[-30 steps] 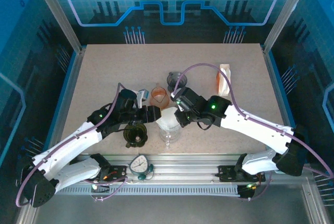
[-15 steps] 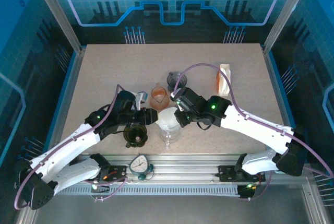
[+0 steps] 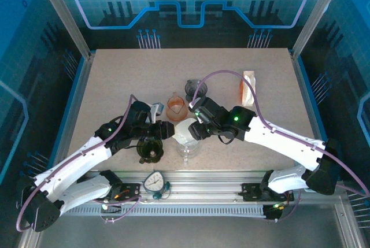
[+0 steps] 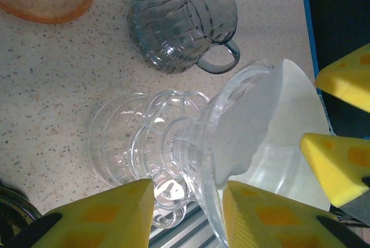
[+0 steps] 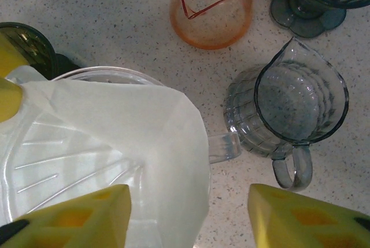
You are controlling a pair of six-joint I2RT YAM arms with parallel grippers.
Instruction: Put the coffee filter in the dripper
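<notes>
Overhead cam looks down from behind my bases; both wrist cams sit close, sharing the dripper.

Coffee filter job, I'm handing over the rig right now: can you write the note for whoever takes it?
Left gripper: fingers part open at the rim of the clear dripper.
Right gripper: open, fingers apart over the edge of the coffee filter, gripping nothing.
Filter: lies inside the dripper's cone, one edge overhanging the rim by the handle.
Done: filter is in the dripper.
Left: probably press it flush if it needs it, then pull both arms clear.
</notes>
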